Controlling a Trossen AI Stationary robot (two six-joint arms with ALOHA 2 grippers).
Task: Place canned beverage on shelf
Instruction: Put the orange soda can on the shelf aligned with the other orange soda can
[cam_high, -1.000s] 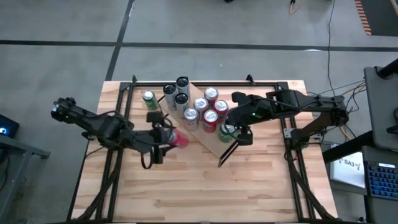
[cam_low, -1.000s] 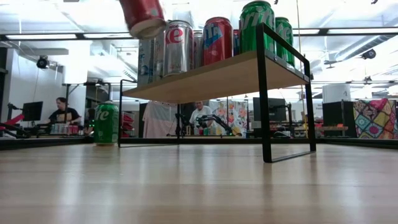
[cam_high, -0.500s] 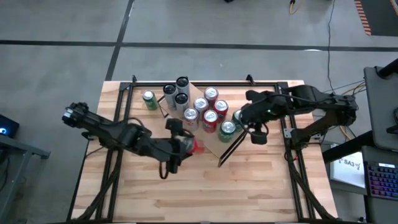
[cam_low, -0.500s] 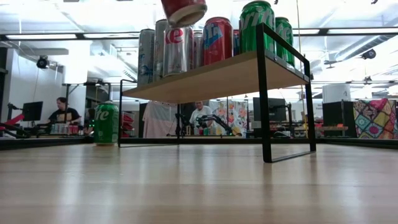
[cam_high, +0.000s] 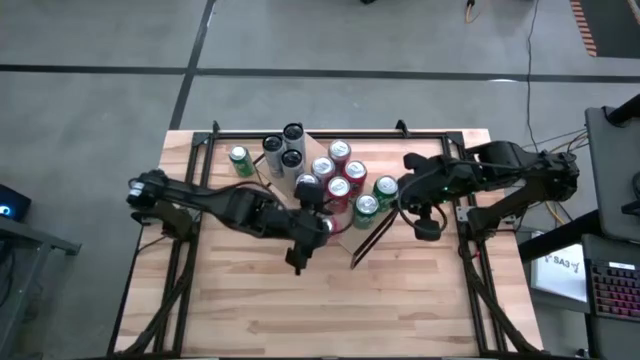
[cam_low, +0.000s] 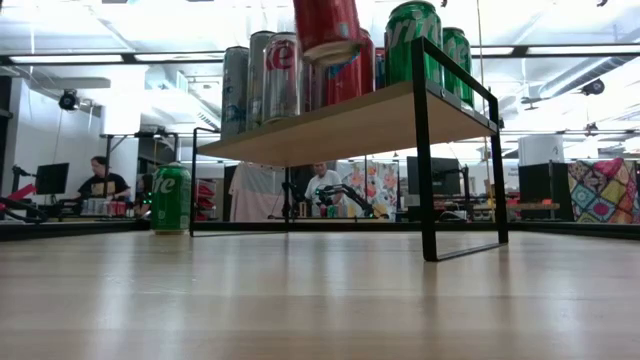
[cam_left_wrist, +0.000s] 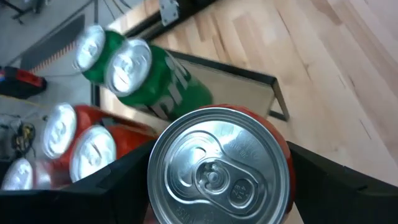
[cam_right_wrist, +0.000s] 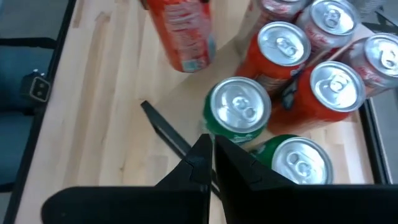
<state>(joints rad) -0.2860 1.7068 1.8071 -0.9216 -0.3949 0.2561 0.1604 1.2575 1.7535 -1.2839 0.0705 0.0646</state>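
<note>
The left gripper (cam_left_wrist: 217, 186) has its fingers (cam_left_wrist: 109, 186) spread around a red can (cam_left_wrist: 219, 167), gripping its sides just below the top rim. The can hangs above the shelf (cam_low: 350, 125), near the shelf's front edge, beside the cans already standing there. It looks rigid, smooth and likely slippery, with thin walls, so a mid-body side grip suits it. The right gripper (cam_right_wrist: 208, 163), fingers pressed together, waits just beside the shelf.
</note>
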